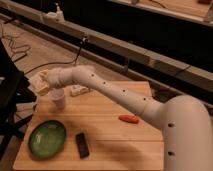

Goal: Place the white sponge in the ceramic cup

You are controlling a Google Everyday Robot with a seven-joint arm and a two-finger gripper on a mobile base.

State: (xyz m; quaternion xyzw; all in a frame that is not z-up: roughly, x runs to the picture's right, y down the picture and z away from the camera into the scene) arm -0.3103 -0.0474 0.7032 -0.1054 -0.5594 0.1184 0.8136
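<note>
The white sponge (41, 86) is a cream pad held in the air at the table's far left corner, with my gripper (46, 79) shut on it. The ceramic cup (57, 98) stands upright on the wooden table (110, 140), just below and to the right of the sponge. Sponge and cup do not touch. My white arm reaches across the table from the right to that corner.
A green plate (47, 138) lies at the front left, with a black slab (81, 145) beside it. A long white bottle-like object (79, 90) lies behind the cup. An orange-red item (129, 119) rests mid-table. Cables run on the floor to the left.
</note>
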